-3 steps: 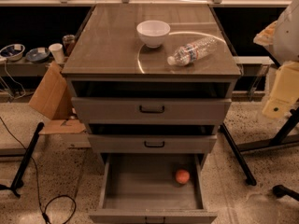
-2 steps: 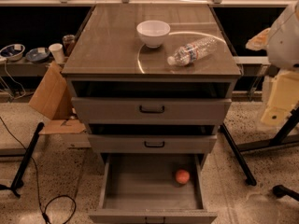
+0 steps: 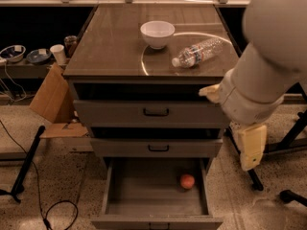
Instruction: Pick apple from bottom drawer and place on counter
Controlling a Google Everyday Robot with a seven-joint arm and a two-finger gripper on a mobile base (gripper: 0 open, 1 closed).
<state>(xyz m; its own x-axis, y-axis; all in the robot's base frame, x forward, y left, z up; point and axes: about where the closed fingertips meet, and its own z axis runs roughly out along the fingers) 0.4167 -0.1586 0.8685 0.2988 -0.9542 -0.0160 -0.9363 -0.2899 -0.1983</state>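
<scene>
Within the last second the robot's arm (image 3: 268, 56) had swung in from the right edge of the view, and its white bulk now loomed over the right front corner of the cabinet, hiding part of that side. The gripper (image 3: 252, 147) hung at the arm's lower end, just off the cabinet's right side at about the height of the middle drawer (image 3: 158, 148), above and to the right of the fruit and well apart from it; it was open. Nothing else had shifted. The apple (image 3: 187, 180) lay untouched in the right rear part of the bottom drawer (image 3: 144, 195), which stood pulled out. That suggested the reach had only begun, with the descent into the drawer, the grasp and the lift to the counter (image 3: 110, 42) all yet to come. By count there was one apple and three drawers, of which only the lowest was drawn fully out, below the top drawer (image 3: 156, 112). The counter carried one white bowl (image 3: 157, 33) and one plastic bottle (image 3: 197, 52) lying on its side.
</scene>
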